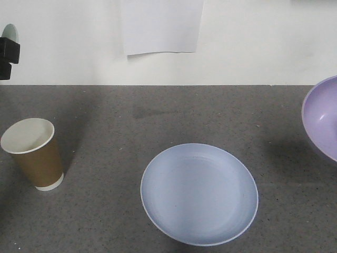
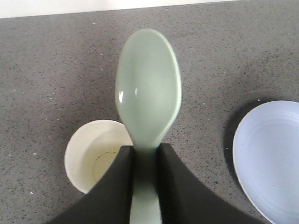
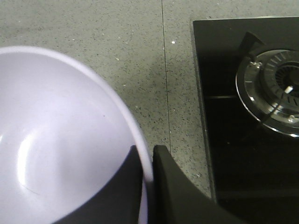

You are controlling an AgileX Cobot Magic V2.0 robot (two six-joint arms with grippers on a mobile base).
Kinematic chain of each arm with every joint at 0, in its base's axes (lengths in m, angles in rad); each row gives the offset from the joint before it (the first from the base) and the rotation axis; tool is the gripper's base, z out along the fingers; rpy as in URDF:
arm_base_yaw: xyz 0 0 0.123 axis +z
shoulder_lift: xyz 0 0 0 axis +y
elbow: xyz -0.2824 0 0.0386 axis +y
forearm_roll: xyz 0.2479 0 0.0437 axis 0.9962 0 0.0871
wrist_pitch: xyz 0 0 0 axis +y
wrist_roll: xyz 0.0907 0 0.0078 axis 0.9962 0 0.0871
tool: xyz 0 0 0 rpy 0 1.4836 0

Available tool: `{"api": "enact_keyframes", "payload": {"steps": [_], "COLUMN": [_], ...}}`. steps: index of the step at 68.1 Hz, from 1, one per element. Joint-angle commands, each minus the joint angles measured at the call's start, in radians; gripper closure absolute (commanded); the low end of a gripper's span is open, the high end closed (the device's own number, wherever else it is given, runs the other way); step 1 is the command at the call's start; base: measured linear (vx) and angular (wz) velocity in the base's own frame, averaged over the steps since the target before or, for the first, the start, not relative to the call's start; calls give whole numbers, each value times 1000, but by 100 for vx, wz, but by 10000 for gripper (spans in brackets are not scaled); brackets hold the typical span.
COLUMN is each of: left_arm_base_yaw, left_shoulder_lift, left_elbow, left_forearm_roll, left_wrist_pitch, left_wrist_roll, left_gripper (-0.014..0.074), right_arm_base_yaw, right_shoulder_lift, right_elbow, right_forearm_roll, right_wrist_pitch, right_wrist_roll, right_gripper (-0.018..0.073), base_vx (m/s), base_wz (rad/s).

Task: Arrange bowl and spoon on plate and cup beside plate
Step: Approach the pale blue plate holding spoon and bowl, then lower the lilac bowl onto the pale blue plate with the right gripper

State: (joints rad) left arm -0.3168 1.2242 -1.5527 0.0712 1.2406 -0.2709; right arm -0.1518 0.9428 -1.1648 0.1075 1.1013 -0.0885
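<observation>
Front view: plate (image 1: 199, 194) on the table (image 1: 105, 211), cup (image 1: 34, 153) upright well to its left.
Left wrist view: left jaws clamped on spoon (image 2: 148, 88) handle, held over the cup. Right wrist view: right jaws clamped on bowl (image 3: 56, 140) rim, one inside, one outside, beside a stove (image 3: 252, 116).

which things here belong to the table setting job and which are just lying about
Job: plate; cup; spoon, held in the left gripper; bowl, rim held in the right gripper.
Lying about: gas hob; sheet of paper on the wall.
</observation>
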Motion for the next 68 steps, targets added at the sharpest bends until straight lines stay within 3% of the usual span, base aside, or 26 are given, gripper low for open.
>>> {"api": "enact_keyframes", "payload": {"steps": [1, 68], "left_arm_base_yaw": [-7, -7], "left_shoulder_lift": [-21, -21], "left_elbow": [-22, -22], "left_forearm_roll": [0, 0], "left_wrist_pitch": [-51, -51], "left_wrist_roll": [-5, -5], "left_gripper": [603, 603], "right_arm_base_yaw": [-2, -2], "right_shoulder_lift": [-7, -7], "right_elbow": [-21, -21], "right_forearm_roll": [2, 11], "right_wrist_pitch": [-58, -60], "right_wrist_roll": [-8, 2], "right_gripper": [570, 570], "base_vx": [-4, -1], "base_wz": [-10, -2]}}
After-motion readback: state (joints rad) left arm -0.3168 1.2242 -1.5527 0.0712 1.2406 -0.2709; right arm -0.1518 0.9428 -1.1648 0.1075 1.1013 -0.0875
